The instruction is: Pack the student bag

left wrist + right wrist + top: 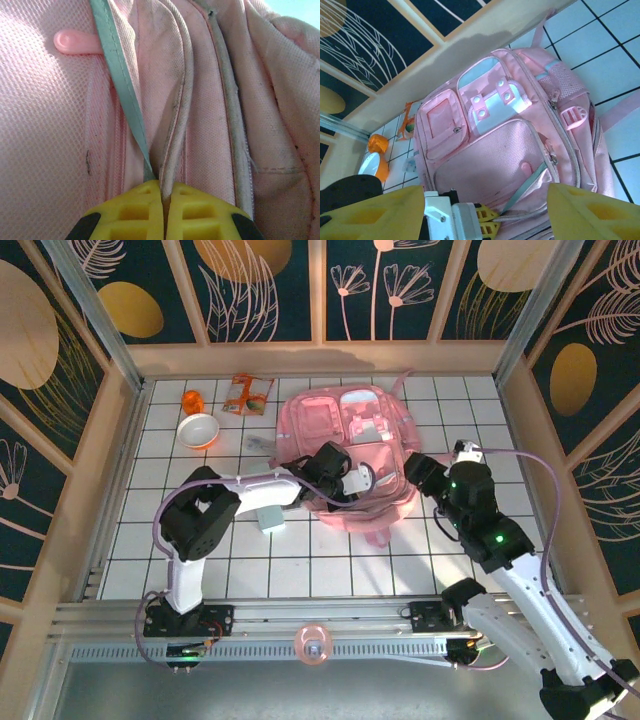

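The student bag (pixel 345 430) is a big pink backpack lying flat on the white tiled table, front pockets up. My left gripper (pixel 378 480) reaches over its near edge. Its yellow fingers (pixel 145 210) are shut on a fold of the bag's white piped trim (pixel 176 125), beside a teal strap (pixel 117 75). In the right wrist view the student bag (pixel 510 145) lies under the camera, with the left gripper (pixel 490 220) pinching the trim at the bottom. My right gripper (pixel 485 192) hovers open just right of the bag (pixel 418 470), nothing between its fingers.
Left of the bag stand an orange-and-white bowl (pixel 198 430), a small orange cup (pixel 192 400) and a snack packet (pixel 247 394). A pale block (pixel 270 517) lies by the left arm. Wooden walls (pixel 320 358) ring the table.
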